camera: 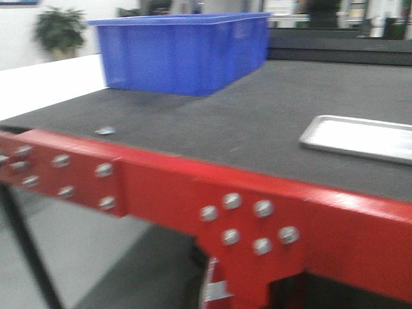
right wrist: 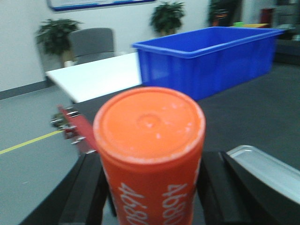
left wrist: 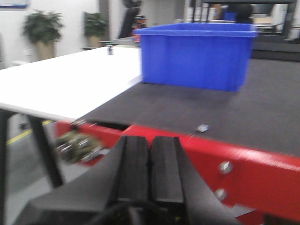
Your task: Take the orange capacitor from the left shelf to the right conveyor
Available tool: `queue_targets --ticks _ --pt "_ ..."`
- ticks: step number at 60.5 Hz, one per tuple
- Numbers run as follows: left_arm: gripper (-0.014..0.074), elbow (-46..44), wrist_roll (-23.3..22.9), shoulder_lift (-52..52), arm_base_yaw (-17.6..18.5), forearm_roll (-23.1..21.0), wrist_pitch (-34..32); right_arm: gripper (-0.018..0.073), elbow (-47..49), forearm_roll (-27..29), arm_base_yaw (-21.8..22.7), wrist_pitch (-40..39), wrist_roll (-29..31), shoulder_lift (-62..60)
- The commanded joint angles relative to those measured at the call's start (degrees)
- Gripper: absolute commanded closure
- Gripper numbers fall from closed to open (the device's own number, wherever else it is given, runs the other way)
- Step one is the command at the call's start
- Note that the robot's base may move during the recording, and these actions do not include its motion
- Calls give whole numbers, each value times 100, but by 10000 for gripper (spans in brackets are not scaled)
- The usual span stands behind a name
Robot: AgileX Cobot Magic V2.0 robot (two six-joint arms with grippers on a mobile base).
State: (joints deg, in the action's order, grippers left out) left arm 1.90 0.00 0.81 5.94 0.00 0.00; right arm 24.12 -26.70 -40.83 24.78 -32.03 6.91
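The orange capacitor is shown only in the right wrist view, clamped by the right gripper, with the right conveyor and silver tray behind. The left gripper, pads pressed together and empty, is shown only in the left wrist view.

Left gripper — pads pressed flat together, fully closed. Right gripper — fingers flank orange capacitor, apparently clamped; contact edges blurred.

Left claw pads pressed together, low before red-edged conveyor; blue bin on it, white table beside
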Motion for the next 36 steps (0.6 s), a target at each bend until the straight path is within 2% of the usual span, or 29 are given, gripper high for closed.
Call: queue_targets --ticks 1,36 --pt "701 -45 0 -58 31 -31 -516 507 154 -128 16 -487 53 86" --pt "701 -45 0 -58 31 -31 -516 507 154 -128 16 -487 53 86"
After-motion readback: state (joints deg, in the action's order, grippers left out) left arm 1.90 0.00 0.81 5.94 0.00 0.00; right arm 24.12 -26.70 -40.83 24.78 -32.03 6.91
